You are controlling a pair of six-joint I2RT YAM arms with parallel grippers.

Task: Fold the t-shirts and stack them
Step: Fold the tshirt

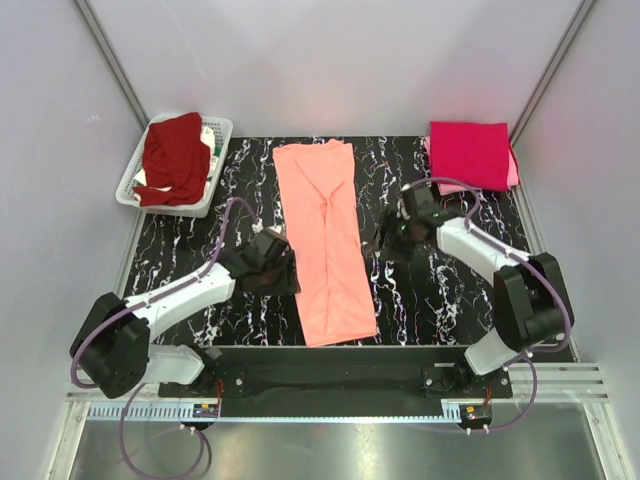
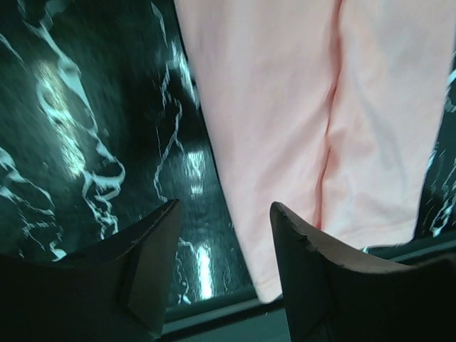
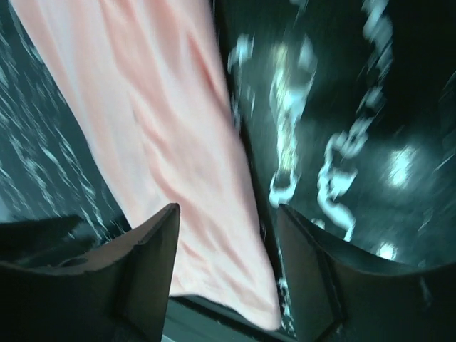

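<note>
Left gripper [image 1: 285, 268] and right gripper [image 1: 383, 243] are both open and hold nothing. Between them the peach shirt [image 1: 325, 240] lies flat across the table's [image 1: 420, 300] middle.

Open table [image 1: 425, 300] flanking shirt [image 1: 325, 250]; basket [image 1: 220, 140] far-left

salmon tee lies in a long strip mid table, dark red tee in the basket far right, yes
No: the basket with the dark red tee sits far left, as the top view shows. The salmon tee does lie mid table.
</note>
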